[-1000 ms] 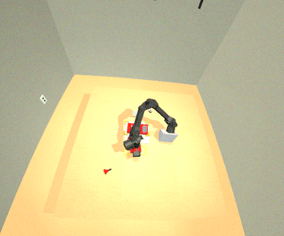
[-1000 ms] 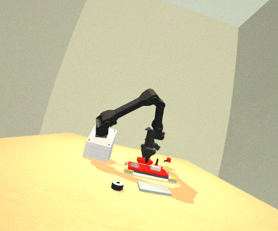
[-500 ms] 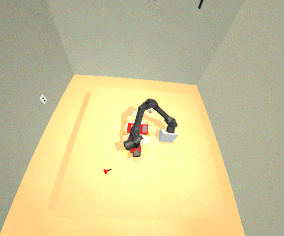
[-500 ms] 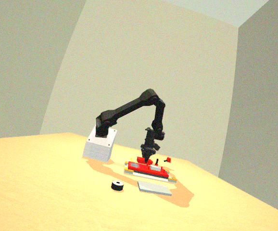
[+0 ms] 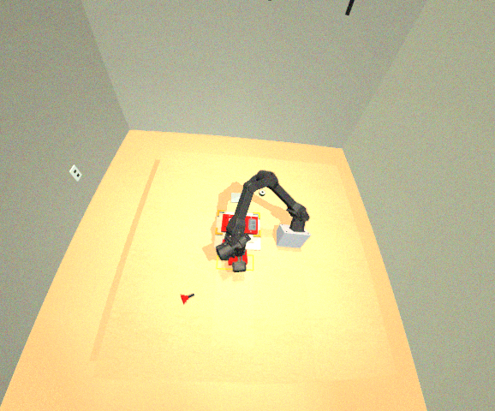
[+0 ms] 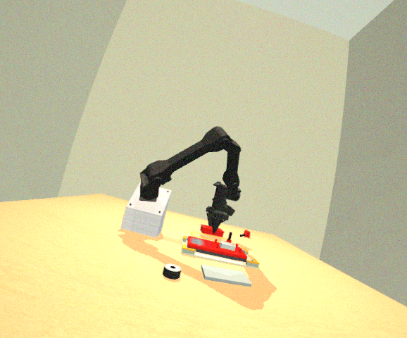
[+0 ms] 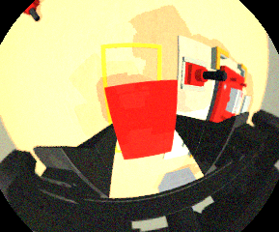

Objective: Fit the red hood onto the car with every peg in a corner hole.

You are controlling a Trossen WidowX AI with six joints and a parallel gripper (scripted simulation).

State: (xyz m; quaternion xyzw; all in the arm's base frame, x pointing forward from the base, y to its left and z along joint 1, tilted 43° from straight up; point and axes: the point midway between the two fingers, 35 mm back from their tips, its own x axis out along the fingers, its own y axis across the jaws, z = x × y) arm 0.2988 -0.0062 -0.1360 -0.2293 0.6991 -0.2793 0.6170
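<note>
Gripper [image 5: 239, 259] [image 6: 215, 231] [image 7: 145, 122] clenched on hood [image 5: 235, 258] [image 6: 211, 230] [image 7: 141, 118], fingers at opposite sides. Hood at centre of wrist frame, over yellow outline [image 5: 253, 262] [image 7: 131, 45]; whether lifted, cannot tell. Chassis [image 5: 225, 223] [image 6: 210, 246] [image 7: 221, 103] right of it there. Shell probably light, stiff, perhaps slick (looks like smooth plastic). Best hold: opposite side walls, midway along, corner holes left free; off-centre pinch could tilt it.

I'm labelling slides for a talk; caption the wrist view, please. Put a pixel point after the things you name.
The gripper [image 5: 239, 256] [image 6: 215, 229] [image 7: 145, 122] grips the red hood [image 5: 237, 258] [image 6: 206, 229] [image 7: 141, 113] beside the toy car [image 5: 251, 224] [image 6: 210, 248] [image 7: 222, 99].
</note>
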